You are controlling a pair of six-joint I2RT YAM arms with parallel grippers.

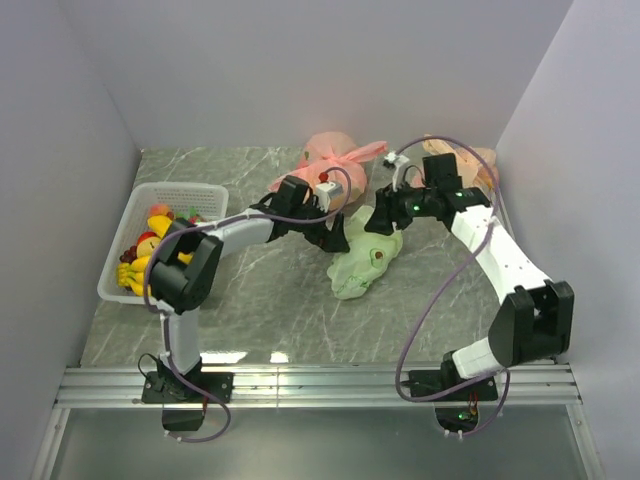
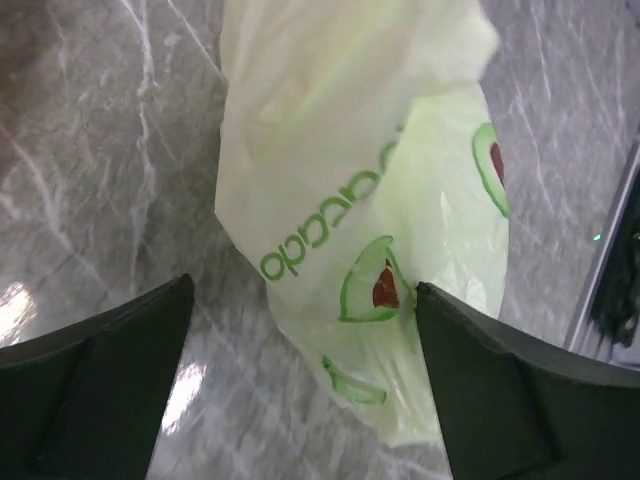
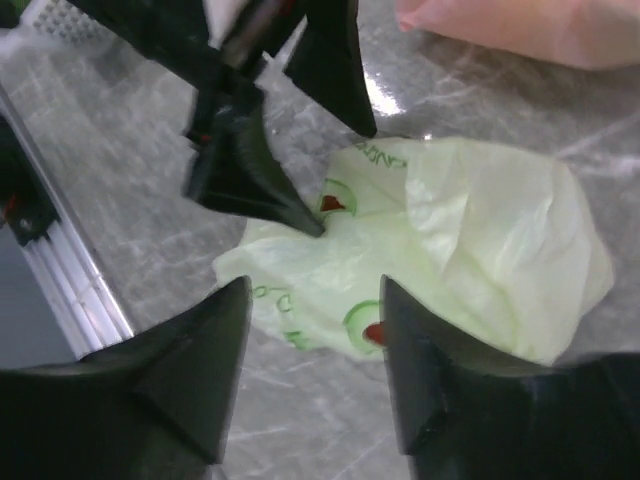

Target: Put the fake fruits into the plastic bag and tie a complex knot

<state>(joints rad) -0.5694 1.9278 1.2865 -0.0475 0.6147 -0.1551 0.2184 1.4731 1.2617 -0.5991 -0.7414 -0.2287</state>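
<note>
In the middle of the table, the plastic bag lies limp, its long axis running away from the arm bases and slanting slightly right. Both grippers hang over its far end. The left gripper is spread wide and empty, one fingertip seemingly touching the film. The right gripper is partly open, holding nothing. The fake fruits sit in the basket at the left edge, well apart and nearer the left arm. The pink bag crowds the back, and there is bare marble on the near side.

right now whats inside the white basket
Fake fruits: yellow, red, orange and dark pieces piled in the basket. The left arm covers its near right corner.
</note>
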